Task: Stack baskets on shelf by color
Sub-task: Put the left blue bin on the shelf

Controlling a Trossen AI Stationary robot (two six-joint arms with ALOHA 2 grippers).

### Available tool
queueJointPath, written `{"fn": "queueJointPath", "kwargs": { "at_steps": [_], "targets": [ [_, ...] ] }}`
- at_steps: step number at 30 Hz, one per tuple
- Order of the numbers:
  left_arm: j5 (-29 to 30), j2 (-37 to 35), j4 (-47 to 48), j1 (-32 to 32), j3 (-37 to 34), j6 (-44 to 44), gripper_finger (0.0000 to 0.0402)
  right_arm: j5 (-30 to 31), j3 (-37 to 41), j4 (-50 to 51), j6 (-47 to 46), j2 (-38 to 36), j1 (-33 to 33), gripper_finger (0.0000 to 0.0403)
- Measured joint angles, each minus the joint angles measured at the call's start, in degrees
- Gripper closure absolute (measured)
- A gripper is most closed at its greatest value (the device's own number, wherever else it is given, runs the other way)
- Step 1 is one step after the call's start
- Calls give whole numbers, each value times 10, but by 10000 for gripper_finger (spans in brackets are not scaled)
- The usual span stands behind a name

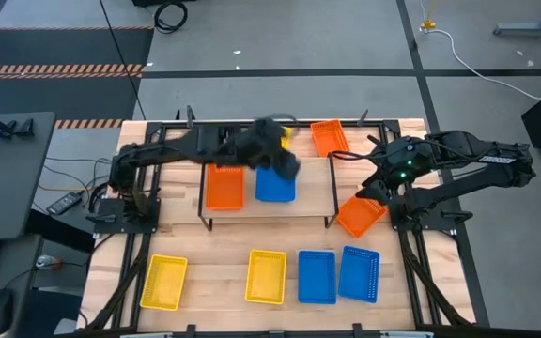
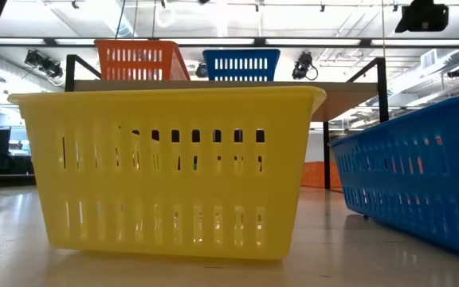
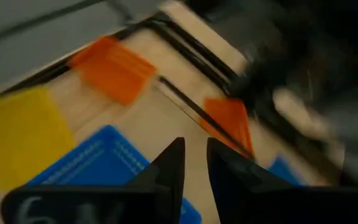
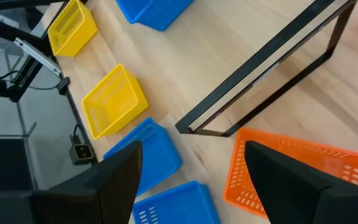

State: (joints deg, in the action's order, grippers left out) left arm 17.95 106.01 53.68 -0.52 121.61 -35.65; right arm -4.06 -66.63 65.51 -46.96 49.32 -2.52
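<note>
The shelf [image 1: 313, 192] carries an orange basket [image 1: 224, 186] and a blue basket [image 1: 274, 187] side by side, both resting on their bases. My left gripper [image 1: 285, 164] hovers blurred over the blue basket [image 3: 98, 165]. Its fingers [image 3: 194, 168] stand a little apart with nothing between them. My right gripper [image 4: 194, 168] stands wide open and empty above the table at the shelf's right end, beside a tilted orange basket [image 1: 361, 215].
Two yellow baskets [image 1: 163, 282] [image 1: 266, 277] and two blue ones [image 1: 316, 277] [image 1: 359, 273] lie along the near edge. Another orange basket [image 1: 328, 137] lies behind the shelf at the far edge. A yellow basket [image 1: 285, 132] shows partly behind my left arm.
</note>
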Motion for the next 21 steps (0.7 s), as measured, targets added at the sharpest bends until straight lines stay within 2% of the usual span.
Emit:
{"fn": "queueJointPath", "kwargs": {
  "at_steps": [3, 10, 18, 21],
  "targets": [
    [1, 5, 32, -28, 0, 82, 332, -25, 0, 3, 0, -2, 0, 115],
    [-13, 20, 144, -48, -7, 180, 318, -62, 0, 3, 0, -3, -1, 115],
    [-109, 39, 165, -48, -6, 285, 241, -65, 0, 2, -10, -3, -1, 115],
    [-116, 48, 173, -47, -5, 316, 208, -65, 0, 2, -11, -3, -1, 115]
  ]
}}
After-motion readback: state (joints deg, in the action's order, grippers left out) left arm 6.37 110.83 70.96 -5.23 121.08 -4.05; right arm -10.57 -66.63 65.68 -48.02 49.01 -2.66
